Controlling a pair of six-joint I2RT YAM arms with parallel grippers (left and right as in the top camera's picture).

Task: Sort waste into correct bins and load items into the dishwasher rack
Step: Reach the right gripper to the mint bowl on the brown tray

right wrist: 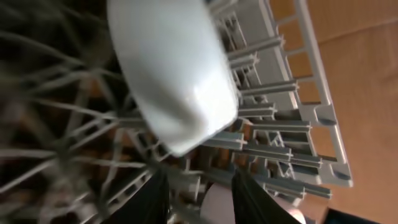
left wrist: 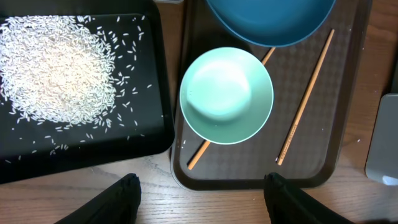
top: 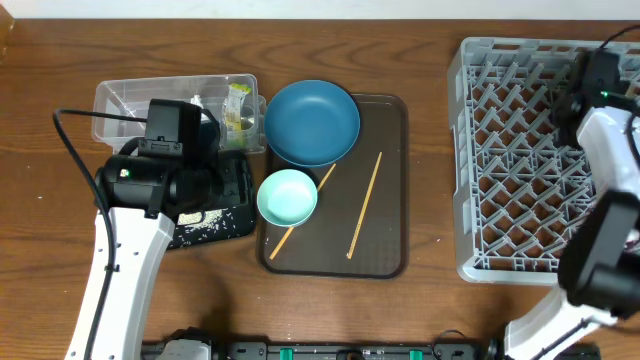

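Overhead. Shows the dishwasher rack (top: 520, 230) at the right end of the table, with the right arm (top: 612, 140) reaching over its far right corner. Shows a brown serving tray (top: 385, 250) in the middle. It carries the dark blue plate (top: 312, 122) at the far left corner, the mint-green bowl (top: 287, 196) just in front of it, and two chopsticks (top: 365, 205), one lying free and one partly under the bowl. Shows the clear tub (top: 130, 105) at far left with the yellow-green wrapper (top: 238, 108) inside its right end. Just in front sits the black tray (top: 240, 200), strewn with rice grains (top: 205, 218) and half hidden by the left arm (top: 125, 240).

Left wrist. Looks straight down past the left gripper (left wrist: 200, 186), fingers (left wrist: 121, 199) spread wide with nothing between. Hovers above the near edges of both trays. Shows rice heaped on the black tray and the bowl upright and empty.

Right wrist. Blurred. Shows the right gripper (right wrist: 200, 177) with fingers (right wrist: 155, 199) apart, clamping nothing. Shows a pale glossy dish (right wrist: 174, 74) tilted among the rack's pegs just past the tips; cannot tell cup from bowl.
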